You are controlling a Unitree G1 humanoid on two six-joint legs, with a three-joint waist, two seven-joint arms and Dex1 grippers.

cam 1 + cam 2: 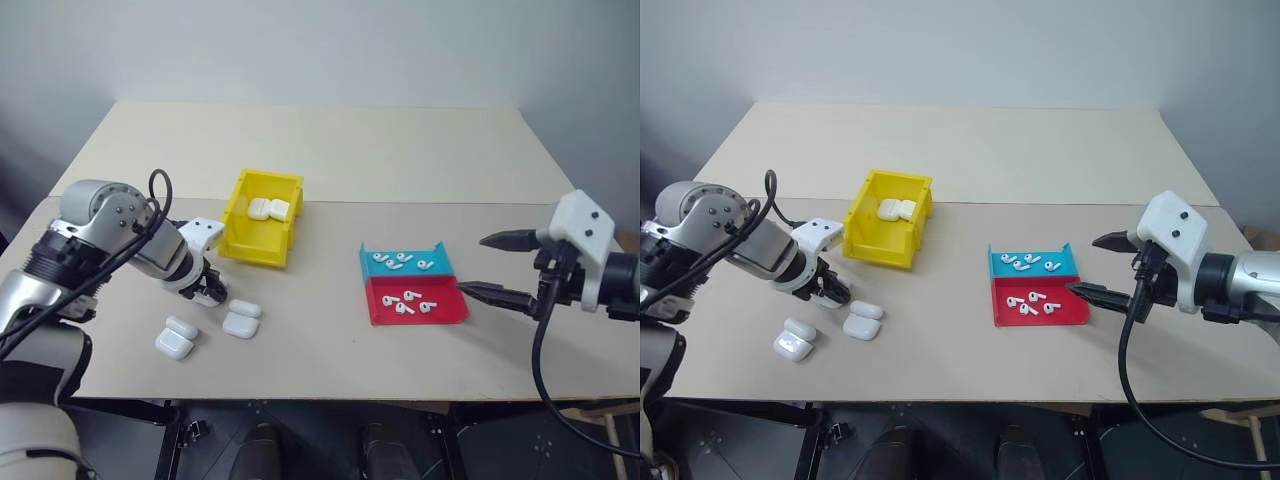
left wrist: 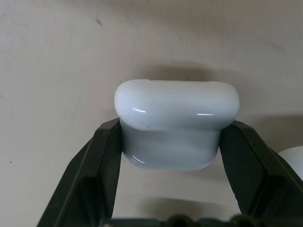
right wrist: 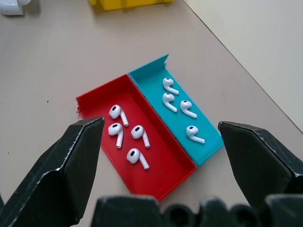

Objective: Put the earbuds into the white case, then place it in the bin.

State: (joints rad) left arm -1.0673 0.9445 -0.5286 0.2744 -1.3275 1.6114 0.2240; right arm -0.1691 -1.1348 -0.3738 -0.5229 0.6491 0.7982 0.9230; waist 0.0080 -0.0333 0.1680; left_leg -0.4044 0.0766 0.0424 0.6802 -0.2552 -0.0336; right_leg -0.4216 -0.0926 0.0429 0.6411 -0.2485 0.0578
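Gleaming white, rounded case [image 2: 176, 124] sits pinched in left gripper [image 2: 173, 156].

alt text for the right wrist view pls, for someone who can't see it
Two open black fingers of the right pincer frame a shallow red tray and a blue tray set side by side on a beige table. Each tray holds four small white earbuds. A corner of the yellow bin shows beyond them.

white case [image 2: 176, 123] pincer-clamped, earbuds [image 3: 129, 135] in trays, yellow bin [image 1: 262, 218]
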